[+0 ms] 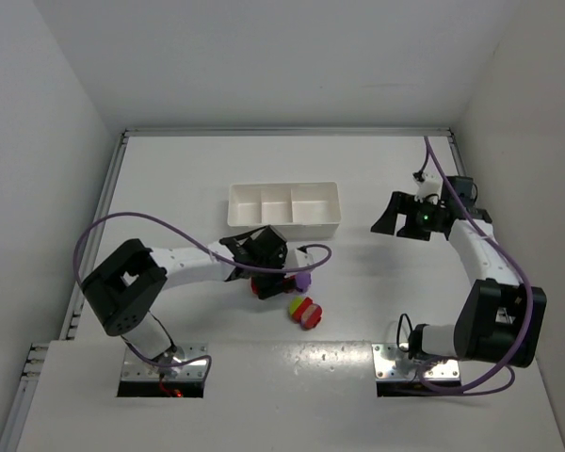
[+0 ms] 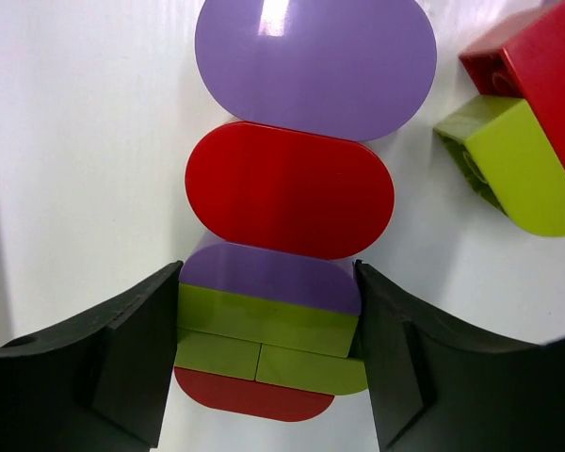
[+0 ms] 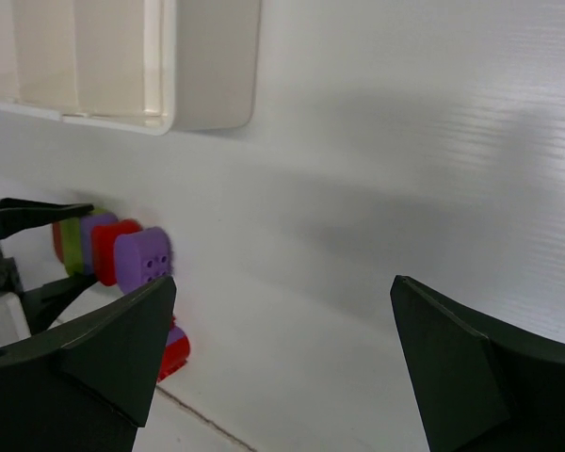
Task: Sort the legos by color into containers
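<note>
L grip (image 2: 268,315) clamped on striped brick stack (image 2: 287,193) | R grip (image 3: 282,287) wide open, empty, right of tray (image 1: 284,226) | 2nd clump (image 1: 306,312) loose nearby

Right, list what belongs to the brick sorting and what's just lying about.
Job: striped purple, red and yellow-green plastic brick stack; loose red and yellow-green brick clump; white three-compartment plastic tray; left gripper.
Lying about: purple arm cables; metal base plates.
</note>
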{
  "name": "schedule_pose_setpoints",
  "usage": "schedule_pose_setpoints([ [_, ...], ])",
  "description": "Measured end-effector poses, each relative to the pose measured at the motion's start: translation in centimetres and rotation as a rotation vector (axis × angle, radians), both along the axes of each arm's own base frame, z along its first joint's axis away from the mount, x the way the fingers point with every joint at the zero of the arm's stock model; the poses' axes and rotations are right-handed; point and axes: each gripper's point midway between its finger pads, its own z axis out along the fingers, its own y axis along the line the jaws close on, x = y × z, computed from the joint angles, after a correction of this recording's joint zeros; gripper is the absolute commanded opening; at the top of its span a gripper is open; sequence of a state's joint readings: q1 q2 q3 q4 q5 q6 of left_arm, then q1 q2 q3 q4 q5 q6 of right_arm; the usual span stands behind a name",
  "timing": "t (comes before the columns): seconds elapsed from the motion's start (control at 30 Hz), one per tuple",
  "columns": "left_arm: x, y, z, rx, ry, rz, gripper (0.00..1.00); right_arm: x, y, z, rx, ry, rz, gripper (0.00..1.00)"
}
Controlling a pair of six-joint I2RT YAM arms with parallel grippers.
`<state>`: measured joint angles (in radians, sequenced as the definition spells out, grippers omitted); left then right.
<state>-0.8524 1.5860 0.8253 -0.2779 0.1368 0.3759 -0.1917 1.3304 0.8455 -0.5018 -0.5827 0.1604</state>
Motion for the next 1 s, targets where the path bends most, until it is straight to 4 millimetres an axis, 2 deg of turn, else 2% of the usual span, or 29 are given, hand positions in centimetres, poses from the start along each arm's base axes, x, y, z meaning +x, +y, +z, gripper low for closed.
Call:
schedule_pose_setpoints([
  [0.13,0.5,-0.3,1.1,-0.034,-0.005,0.061,0.42,-0.2,2.0,0.6,0.105,0.006,0.028,0.96],
  [0.33,2.5,-2.1,5.1,-0.143,-0.064,0.160,0.42,-1.8,6.5,-0.3,0.295,0.113,0.102,0.96],
  [0.5,3.3,-3.2,7.0,-0.195,-0.089,0.197,0.42,-2.2,9.4,-0.3,0.415,0.177,0.175,0.96],
  [0.83,3.3,-5.2,9.1,-0.244,-0.110,0.189,0.34,-2.2,12.9,1.3,0.552,0.208,0.313,0.94],
  [1.0,3.7,-5.9,10.2,-0.270,-0.123,0.188,0.31,-2.5,14.3,2.5,0.578,0.188,0.390,0.81],
])
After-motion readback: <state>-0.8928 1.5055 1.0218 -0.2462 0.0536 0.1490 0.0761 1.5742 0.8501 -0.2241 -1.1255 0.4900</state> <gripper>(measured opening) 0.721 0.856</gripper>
